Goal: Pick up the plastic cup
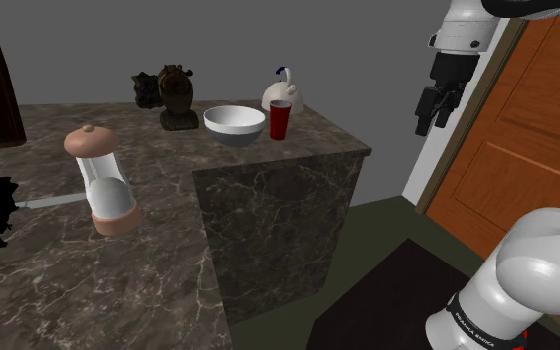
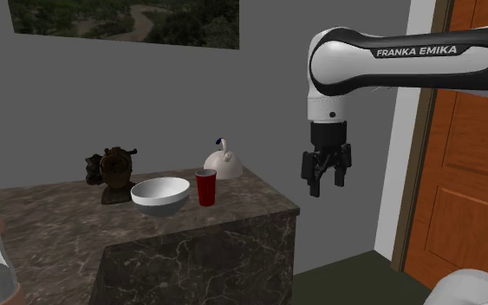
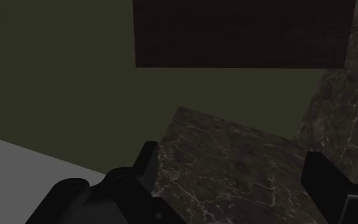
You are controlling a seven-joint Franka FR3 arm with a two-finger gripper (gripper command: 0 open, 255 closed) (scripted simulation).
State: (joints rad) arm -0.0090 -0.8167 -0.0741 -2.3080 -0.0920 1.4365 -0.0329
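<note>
Red cup (image 1: 280, 121) (image 2: 205, 187) stands upright near the end of the dark marble counter (image 1: 297, 204) (image 2: 233, 251), well apart from the gripper (image 1: 432, 121) (image 2: 324, 186) (image 3: 234, 168). The gripper hangs in the air past that end of the counter, fingers pointing down and spread apart with nothing between them. An orange-brown door (image 1: 526, 129) stands on its other side. A white bowl (image 1: 235, 124) (image 2: 160, 196) sits right beside the cup, and a white kettle (image 1: 280, 91) (image 2: 224, 162) is close behind the cup.
</note>
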